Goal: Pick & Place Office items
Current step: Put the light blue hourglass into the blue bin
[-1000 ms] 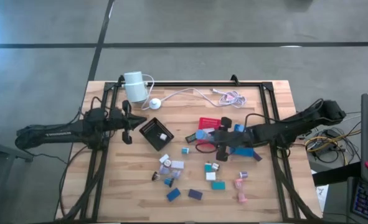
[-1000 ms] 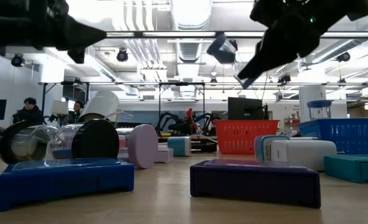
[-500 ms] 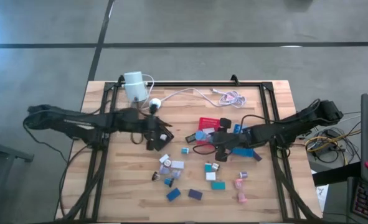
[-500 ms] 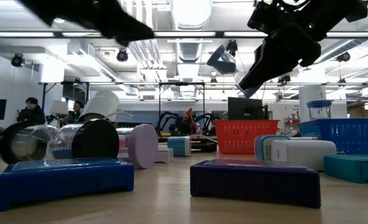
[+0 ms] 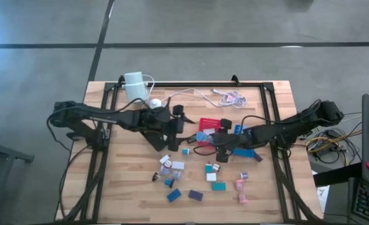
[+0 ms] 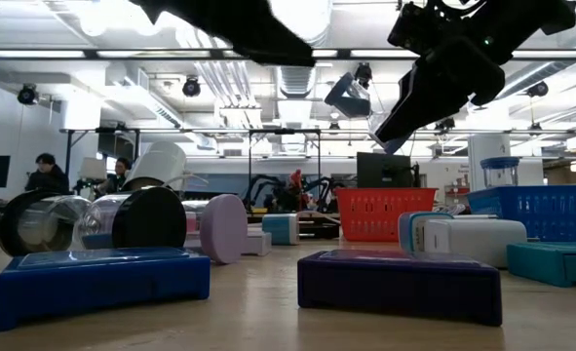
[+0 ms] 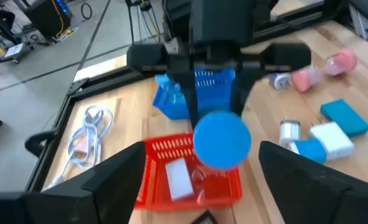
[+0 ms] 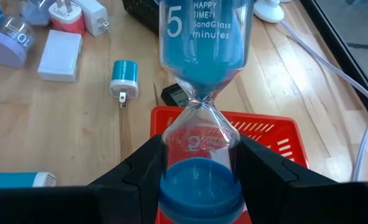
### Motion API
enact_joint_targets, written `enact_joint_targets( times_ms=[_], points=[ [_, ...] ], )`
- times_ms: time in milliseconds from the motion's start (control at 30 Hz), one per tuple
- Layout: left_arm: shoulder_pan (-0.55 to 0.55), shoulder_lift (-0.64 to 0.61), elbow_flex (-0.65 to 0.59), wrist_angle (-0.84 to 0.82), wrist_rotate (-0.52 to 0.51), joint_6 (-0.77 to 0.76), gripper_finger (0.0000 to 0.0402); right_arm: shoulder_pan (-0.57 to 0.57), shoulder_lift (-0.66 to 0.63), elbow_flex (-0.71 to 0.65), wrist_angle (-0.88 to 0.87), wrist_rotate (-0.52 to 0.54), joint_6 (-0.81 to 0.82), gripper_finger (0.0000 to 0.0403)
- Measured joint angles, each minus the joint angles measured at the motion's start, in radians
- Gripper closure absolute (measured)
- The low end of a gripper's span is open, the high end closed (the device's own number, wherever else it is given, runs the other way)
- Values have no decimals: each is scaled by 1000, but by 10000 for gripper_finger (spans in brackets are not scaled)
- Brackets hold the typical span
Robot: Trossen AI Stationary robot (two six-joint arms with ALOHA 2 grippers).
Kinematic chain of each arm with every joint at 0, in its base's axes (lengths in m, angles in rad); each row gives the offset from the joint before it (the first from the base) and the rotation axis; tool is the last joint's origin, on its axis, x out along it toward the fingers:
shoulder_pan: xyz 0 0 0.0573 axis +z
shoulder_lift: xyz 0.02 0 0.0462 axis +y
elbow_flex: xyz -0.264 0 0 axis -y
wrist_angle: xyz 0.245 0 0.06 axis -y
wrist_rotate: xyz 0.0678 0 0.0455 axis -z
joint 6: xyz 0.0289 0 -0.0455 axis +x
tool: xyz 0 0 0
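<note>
Blue sand timer [image 8: 202,93] is hanging in the right gripper [image 8: 199,171] above the red tray [image 8: 277,134]; holding it still suits. Left gripper [image 7: 199,180] is spreading wide.

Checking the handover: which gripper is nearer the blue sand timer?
Right. The right gripper is shut on the blue sand timer, holding it above the red tray. The left gripper faces it with fingers open, close but apart.

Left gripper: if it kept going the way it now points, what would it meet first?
Most likely the blue sand timer held by the right gripper, straight ahead of the open left gripper above the red tray; depth unclear.
</note>
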Motion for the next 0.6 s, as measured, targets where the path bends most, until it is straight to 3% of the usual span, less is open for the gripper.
enact_joint_targets(
  times_ms=[300, 600],
  points=[
    [-6, 120, 152, -154, 25, 30, 71, 0, 0, 21, -13, 0, -1, 245],
    [-11, 166, 186, -166, 63, 41, 68, 0, 0, 22, -15, 7, 5, 245]
  ],
)
